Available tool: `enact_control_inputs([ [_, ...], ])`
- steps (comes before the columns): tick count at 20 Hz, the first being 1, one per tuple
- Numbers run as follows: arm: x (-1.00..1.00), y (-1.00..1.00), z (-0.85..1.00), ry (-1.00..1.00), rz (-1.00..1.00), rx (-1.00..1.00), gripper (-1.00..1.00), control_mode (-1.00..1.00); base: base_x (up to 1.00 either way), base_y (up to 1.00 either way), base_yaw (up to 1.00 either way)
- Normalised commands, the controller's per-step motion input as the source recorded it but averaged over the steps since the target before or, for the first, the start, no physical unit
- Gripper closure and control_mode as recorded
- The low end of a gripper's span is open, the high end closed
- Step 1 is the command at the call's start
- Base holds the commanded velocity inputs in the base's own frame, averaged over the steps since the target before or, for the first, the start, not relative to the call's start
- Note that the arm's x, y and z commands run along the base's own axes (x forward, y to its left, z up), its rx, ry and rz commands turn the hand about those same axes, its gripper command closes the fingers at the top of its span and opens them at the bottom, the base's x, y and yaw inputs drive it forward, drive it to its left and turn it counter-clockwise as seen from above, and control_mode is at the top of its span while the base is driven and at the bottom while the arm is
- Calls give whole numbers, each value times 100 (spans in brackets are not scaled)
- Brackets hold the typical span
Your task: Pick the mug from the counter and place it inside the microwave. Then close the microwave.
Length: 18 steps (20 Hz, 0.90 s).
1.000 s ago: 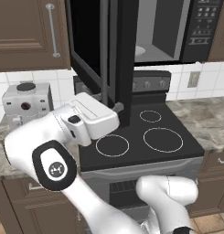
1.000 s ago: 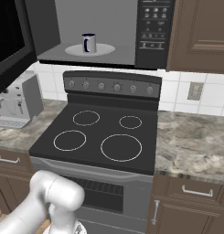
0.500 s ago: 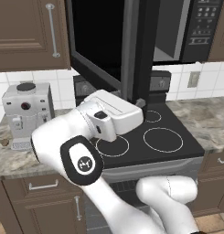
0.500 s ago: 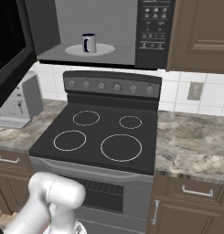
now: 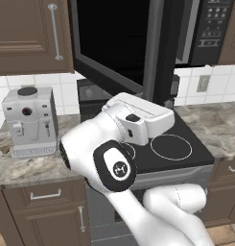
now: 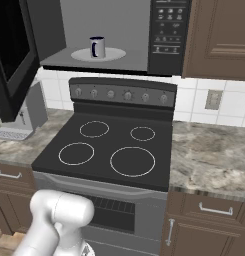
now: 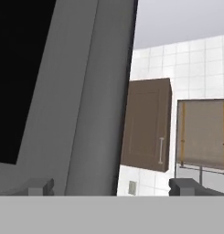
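The mug point(image 6: 97, 47) stands upright on the white turntable point(image 6: 114, 53) inside the microwave point(image 6: 166, 30). The microwave's dark glass door point(image 5: 114, 45) hangs partly open, swung out over the stove's left side, and its free edge point(image 7: 93, 105) rises close in front of the hand. My gripper point(image 7: 112, 187) is open with nothing between its fingertips point(image 7: 40, 186). The white hand point(image 5: 138, 117) hovers over the stovetop just below the door's lower edge. Speckled counter point(image 6: 209, 155) lies on both sides of the stove.
A silver-grey coffee machine point(image 5: 30, 122) stands on the left counter. The black stovetop point(image 6: 109, 150) with its knob panel lies below the microwave. Brown wall cabinets point(image 6: 219, 35) flank the microwave, and drawers with silver handles sit under the counter.
The arm has swung to the right, carrying the hand along under the door. The door's free edge has moved right too, swinging toward the microwave. The mug has stayed put.
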Motion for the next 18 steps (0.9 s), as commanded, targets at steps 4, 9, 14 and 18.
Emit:
enact_control_inputs([
  [4,1,-47,0,0,5,0,-100,-100,0,0,0],
  [9,2,-44,0,0,5,0,-100,-100,0,0,0],
  [14,11,-30,1,4,7,0,-100,-100,0,0,0],
  [18,18,-27,5,10,11,0,-100,-100,0,0,0],
])
